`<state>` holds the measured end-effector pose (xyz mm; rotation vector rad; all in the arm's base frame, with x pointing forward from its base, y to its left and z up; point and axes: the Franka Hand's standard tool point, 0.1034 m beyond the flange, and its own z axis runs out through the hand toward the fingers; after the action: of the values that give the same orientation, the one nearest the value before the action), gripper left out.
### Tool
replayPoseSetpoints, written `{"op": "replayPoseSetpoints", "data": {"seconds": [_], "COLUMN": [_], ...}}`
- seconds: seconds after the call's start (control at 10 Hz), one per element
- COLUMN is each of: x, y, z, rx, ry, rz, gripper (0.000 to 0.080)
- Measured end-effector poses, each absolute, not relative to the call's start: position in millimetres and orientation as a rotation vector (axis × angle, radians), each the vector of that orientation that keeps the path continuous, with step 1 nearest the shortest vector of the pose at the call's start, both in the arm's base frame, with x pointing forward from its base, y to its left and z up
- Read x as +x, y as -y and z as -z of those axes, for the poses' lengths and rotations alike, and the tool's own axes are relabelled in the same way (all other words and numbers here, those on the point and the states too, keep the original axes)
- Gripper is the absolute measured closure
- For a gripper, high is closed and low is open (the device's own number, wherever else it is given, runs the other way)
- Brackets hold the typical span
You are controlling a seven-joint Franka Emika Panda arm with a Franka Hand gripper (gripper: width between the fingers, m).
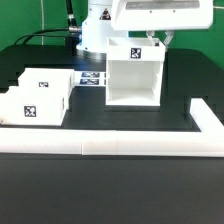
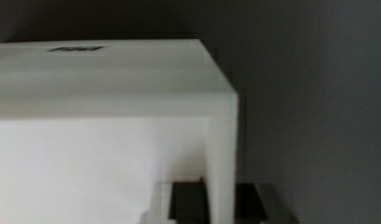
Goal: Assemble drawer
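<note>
The white box housing (image 1: pixel 133 75) stands upright mid-table with its open front toward the camera. My gripper (image 1: pixel 160 41) comes down on its top edge at the exterior view's right. In the wrist view the housing (image 2: pixel 98 110) fills the left and middle of the picture, and its thin side wall runs between my two dark fingers (image 2: pixel 187 203), which sit against it on both sides; the gripper (image 2: pixel 219 196) is shut on that wall. Two knobless-looking white trays, one behind (image 1: pixel 52 84) and one in front (image 1: pixel 35 108), lie together at the exterior view's left.
The marker board (image 1: pixel 93 78) lies flat between the trays and the housing. A long low white border bar (image 1: pixel 130 148) runs along the front and turns up at the exterior view's right (image 1: pixel 205 120). The arm's base (image 1: pixel 95 30) stands behind.
</note>
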<state>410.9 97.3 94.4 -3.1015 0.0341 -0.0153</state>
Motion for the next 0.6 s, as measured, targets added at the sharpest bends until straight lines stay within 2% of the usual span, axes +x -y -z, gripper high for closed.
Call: {"op": "replayPoseSetpoints", "data": {"seconds": [0.4, 0.5, 0.6], "x": [411, 415, 433], "y": [-97, -97, -97], "z": [-94.4, -94.2, -94.5], "rx": [-3.102, -3.1, -3.094], "ry": [-0.034, -0.02, 0.002], "rz": [0.015, 0.018, 0.039], "gripper": [0.0763, 0.0763, 0.0762]}}
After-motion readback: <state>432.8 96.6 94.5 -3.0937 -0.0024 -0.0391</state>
